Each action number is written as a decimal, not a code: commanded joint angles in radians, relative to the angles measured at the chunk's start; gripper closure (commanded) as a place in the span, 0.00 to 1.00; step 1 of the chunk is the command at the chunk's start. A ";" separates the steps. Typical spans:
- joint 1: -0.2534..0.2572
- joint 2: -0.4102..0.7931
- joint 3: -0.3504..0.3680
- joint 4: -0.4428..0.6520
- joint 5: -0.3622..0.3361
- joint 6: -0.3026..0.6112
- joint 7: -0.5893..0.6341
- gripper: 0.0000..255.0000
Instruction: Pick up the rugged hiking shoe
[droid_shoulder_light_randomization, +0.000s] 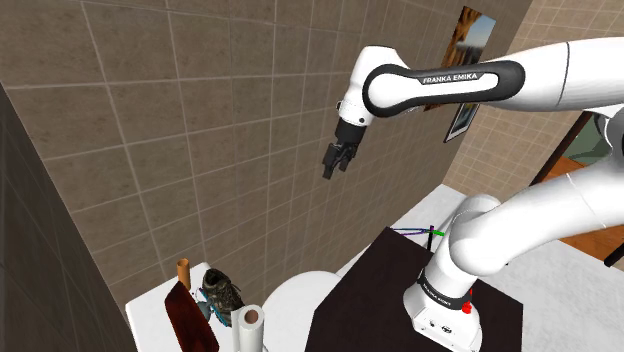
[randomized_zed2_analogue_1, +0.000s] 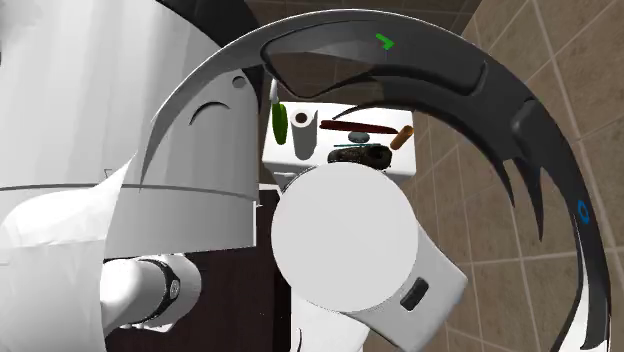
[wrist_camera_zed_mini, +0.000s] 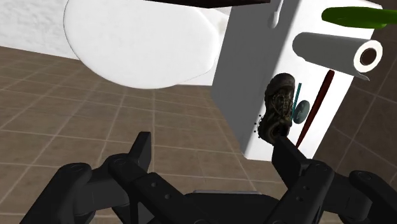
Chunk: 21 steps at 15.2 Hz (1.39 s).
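Shoe (wrist_camera_zed_mini: 280, 107): dark brown, mottled, chunky, lying on white worktop (wrist_camera_zed_mini: 248, 67), well apart from hand (wrist_camera_zed_mini: 211, 141); hand open, empty.

A white flat-topped slab (randomized_zed2_analogue_1: 284, 158) (droid_shoulder_light_randomization: 150, 303) (wrist_camera_zed_mini: 254, 63) carries eight things. A dark brown-and-grey hiking shoe (randomized_zed2_analogue_1: 362, 157) (droid_shoulder_light_randomization: 222, 290) (wrist_camera_zed_mini: 280, 108) lies on it close to one long edge. Just beside the shoe is a small teal item (wrist_camera_zed_mini: 300, 109) whose kind I cannot tell. Beyond that lies a long, narrow dark red object (randomized_zed2_analogue_1: 358, 127) (droid_shoulder_light_randomization: 190, 320) (wrist_camera_zed_mini: 316, 108), running along the slab's length. A short brown cylinder (randomized_zed2_analogue_1: 402, 137) (droid_shoulder_light_randomization: 184, 270) sits at the end on the second exterior view's right. Toward the other end a white paper roll with a brown core (randomized_zed2_analogue_1: 303, 135) (droid_shoulder_light_randomization: 248, 328) (wrist_camera_zed_mini: 334, 54) stands on end. A green elongated, cucumber-like thing (randomized_zed2_analogue_1: 279, 122) (wrist_camera_zed_mini: 353, 16) lies just past it.
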 joint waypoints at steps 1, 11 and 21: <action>0.019 0.066 0.021 -0.005 0.023 0.075 0.009 0.00; 0.102 0.379 0.105 0.004 0.123 0.387 0.024 0.00; 0.174 0.750 0.176 0.147 0.176 0.631 0.038 0.00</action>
